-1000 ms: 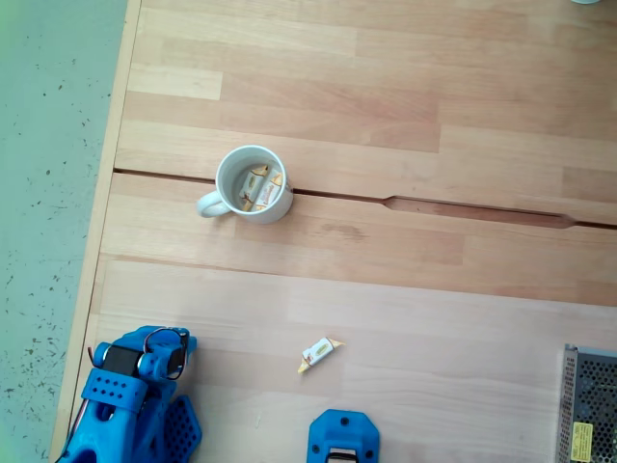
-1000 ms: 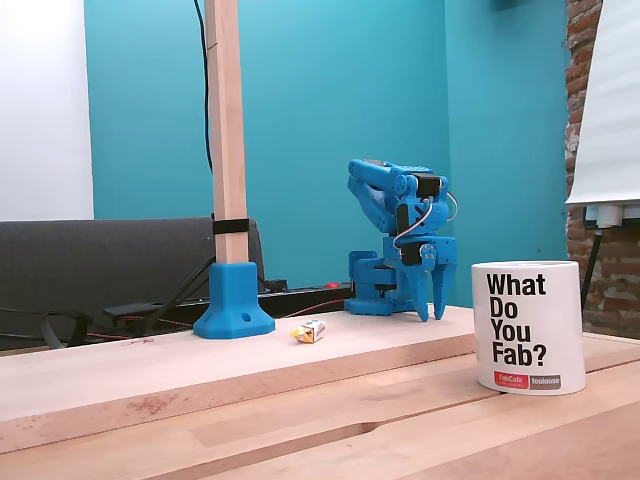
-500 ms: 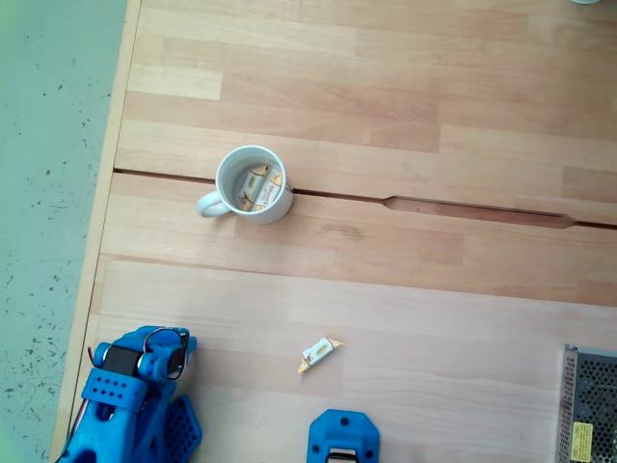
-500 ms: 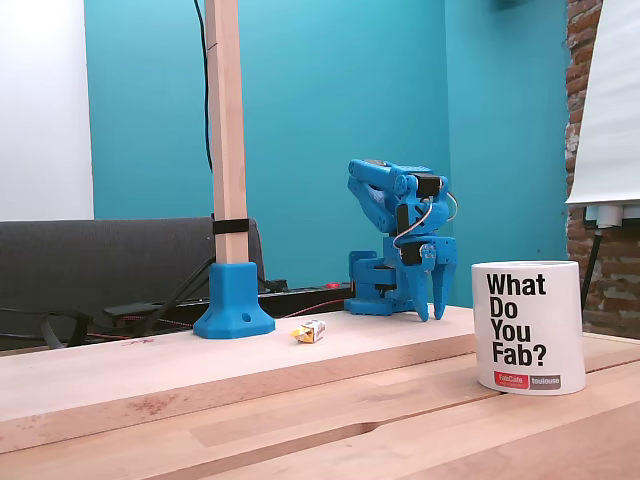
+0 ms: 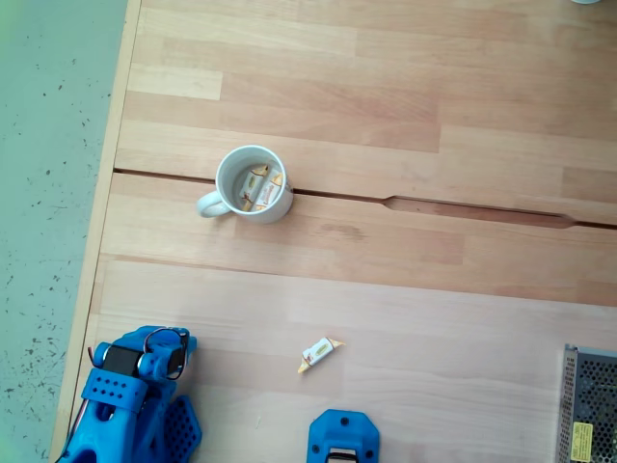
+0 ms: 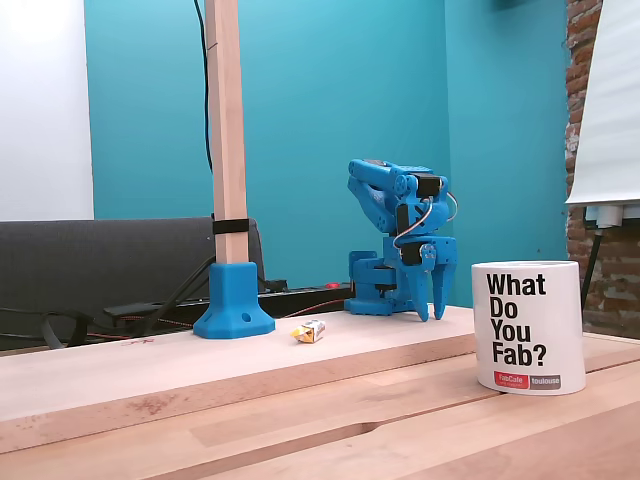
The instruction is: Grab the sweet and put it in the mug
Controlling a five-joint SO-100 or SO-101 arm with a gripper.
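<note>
Gripper (image 6: 431, 300) points straight down on the folded blue arm (image 6: 395, 235), fingertips near the tabletop, jaws parted slightly and holding nothing; largest to smallest from there: wooden table (image 5: 405, 222) of pale planks with a dark seam running across it; upright wooden post (image 6: 227, 130) seated in a blue base (image 6: 233, 305); white mug (image 5: 254, 184), handle toward the left in the top-down fixed view, with wrapped candies (image 5: 258, 187) lying inside and black lettering on its side (image 6: 527, 327); the sweet (image 5: 319, 354) lies loose on the table, well apart from the mug, between the arm and the blue base (image 6: 311, 331).
</note>
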